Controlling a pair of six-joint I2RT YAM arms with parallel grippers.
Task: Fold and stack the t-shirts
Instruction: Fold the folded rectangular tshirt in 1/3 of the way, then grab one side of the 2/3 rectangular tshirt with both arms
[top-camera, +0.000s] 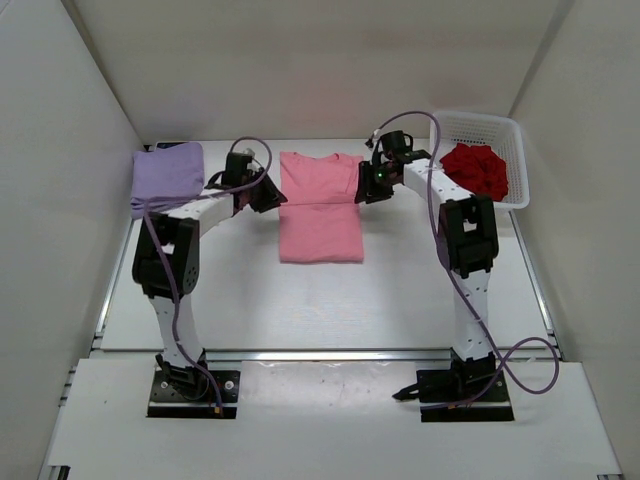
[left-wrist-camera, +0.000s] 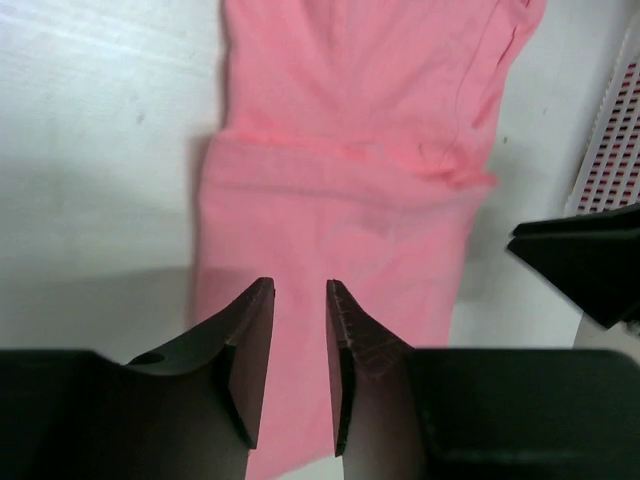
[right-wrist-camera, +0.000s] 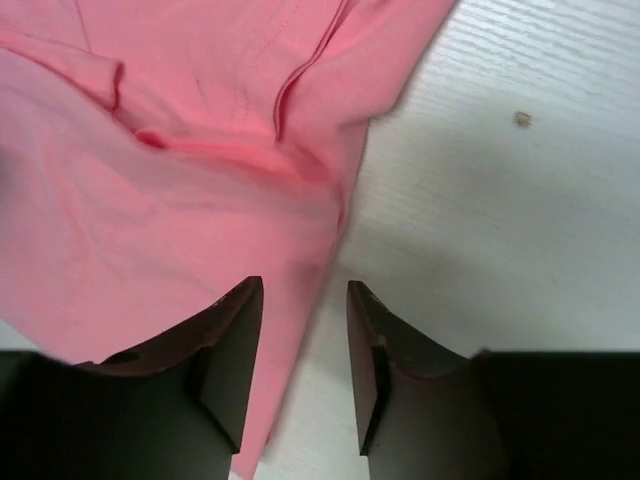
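Observation:
The pink t-shirt (top-camera: 320, 205) lies flat at the table's middle, its lower part folded up over the chest. My left gripper (top-camera: 272, 193) hovers at its left edge, jaws open and holding nothing (left-wrist-camera: 300, 290), with pink cloth (left-wrist-camera: 340, 180) under them. At the shirt's right edge my right gripper (top-camera: 365, 185) also stands open and holds nothing (right-wrist-camera: 305, 290), straddling the hem of the pink shirt (right-wrist-camera: 170, 200). The lavender t-shirt (top-camera: 167, 178) sits folded at the far left. A dark red t-shirt (top-camera: 477, 170) is crumpled inside the basket.
The white lattice basket (top-camera: 515, 150) stands at the far right corner; its wall (left-wrist-camera: 615, 140) shows in the left wrist view, next to the dark right gripper (left-wrist-camera: 590, 260). White walls enclose the table on three sides.

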